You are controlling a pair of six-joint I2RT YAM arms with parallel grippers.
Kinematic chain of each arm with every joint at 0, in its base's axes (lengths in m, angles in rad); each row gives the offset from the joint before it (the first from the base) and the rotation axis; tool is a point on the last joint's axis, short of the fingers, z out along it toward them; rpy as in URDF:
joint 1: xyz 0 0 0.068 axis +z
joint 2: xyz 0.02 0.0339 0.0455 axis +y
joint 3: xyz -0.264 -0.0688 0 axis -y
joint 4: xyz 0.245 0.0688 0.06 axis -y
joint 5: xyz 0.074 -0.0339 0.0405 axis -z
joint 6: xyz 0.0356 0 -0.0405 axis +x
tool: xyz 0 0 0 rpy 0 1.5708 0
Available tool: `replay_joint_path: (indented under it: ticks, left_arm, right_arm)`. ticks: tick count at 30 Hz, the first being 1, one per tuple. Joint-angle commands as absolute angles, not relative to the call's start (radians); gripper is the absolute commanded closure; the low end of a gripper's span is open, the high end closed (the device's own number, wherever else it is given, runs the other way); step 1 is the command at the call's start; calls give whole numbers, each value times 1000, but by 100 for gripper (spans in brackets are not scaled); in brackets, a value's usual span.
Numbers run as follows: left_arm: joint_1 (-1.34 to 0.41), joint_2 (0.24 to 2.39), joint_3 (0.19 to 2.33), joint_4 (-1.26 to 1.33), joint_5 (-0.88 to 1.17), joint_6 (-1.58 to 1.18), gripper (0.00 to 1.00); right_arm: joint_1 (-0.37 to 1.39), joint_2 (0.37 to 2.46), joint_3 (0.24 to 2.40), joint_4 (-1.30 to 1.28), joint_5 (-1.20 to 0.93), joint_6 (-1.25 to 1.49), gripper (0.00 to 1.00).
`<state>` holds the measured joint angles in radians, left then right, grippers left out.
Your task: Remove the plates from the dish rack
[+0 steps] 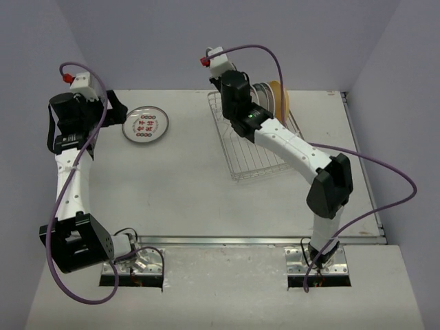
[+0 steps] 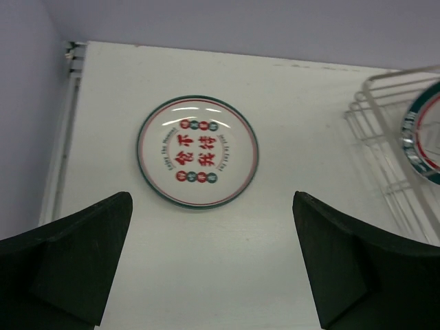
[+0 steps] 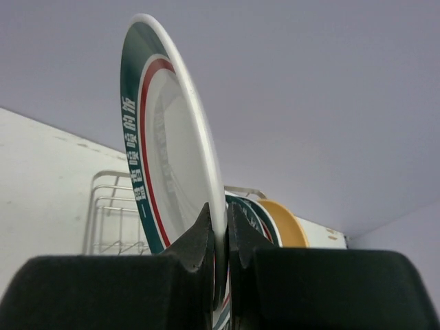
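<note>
The right gripper (image 3: pixel 218 230) pinches the rim of an upright teal-rimmed plate (image 3: pixel 172 151), its jaws closed tight on the edge, at the dish rack (image 1: pixel 256 163), which sits toward 1 o'clock on the table (image 1: pixel 192 192). Behind it stand another patterned plate (image 3: pixel 249 213) and the tan-yellow plate (image 3: pixel 289 225). The left gripper (image 2: pixel 212 206) hangs spread wide, holding nothing. At its 12 o'clock the red-character plate (image 2: pixel 198 152) lies flat on the table, toward 11 o'clock in the top view and well apart from the rack

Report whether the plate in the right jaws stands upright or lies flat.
Upright: the plate stands on edge, rim pinched between the right jaws.
</note>
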<state>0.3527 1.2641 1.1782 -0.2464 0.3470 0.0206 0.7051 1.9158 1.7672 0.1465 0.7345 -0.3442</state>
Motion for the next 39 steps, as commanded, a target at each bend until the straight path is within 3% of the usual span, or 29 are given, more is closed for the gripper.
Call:
replay_joint_path:
  ticks: [1, 4, 11, 20, 28, 30, 33, 36, 39]
  left_arm:
    - [347, 1173, 1184, -194, 819, -22, 1]
    - [336, 1152, 1143, -132, 1013, -133, 4]
    - [239, 1141, 1124, -208, 1057, -102, 12]
    - [120, 1161, 1121, -315, 943, -5, 15]
    - [91, 1225, 1117, -355, 843, 56, 29]
    - [80, 1237, 1117, -366, 826, 72, 37]
    - [78, 1249, 1116, -383, 863, 94, 59]
    - [78, 1250, 1106, -384, 915, 97, 98]
    - [81, 1259, 1090, -349, 915, 60, 100]
  right_arm:
    - [655, 1693, 1739, -39, 548, -84, 100]
    - [615, 1629, 1709, -201, 301, 67, 100]
    - [562, 1562, 1606, -290, -151, 283, 100]
    - [565, 1585, 1564, -270, -420, 376, 100]
    - [569, 1582, 1542, -246, -533, 407, 100]
    - [571, 1587, 1537, -240, -554, 413, 100]
    - [572, 1595, 1542, -239, -555, 416, 100]
    - [572, 1608, 1549, -246, -527, 425, 98]
    - [572, 1626, 1566, -270, -473, 431, 80]
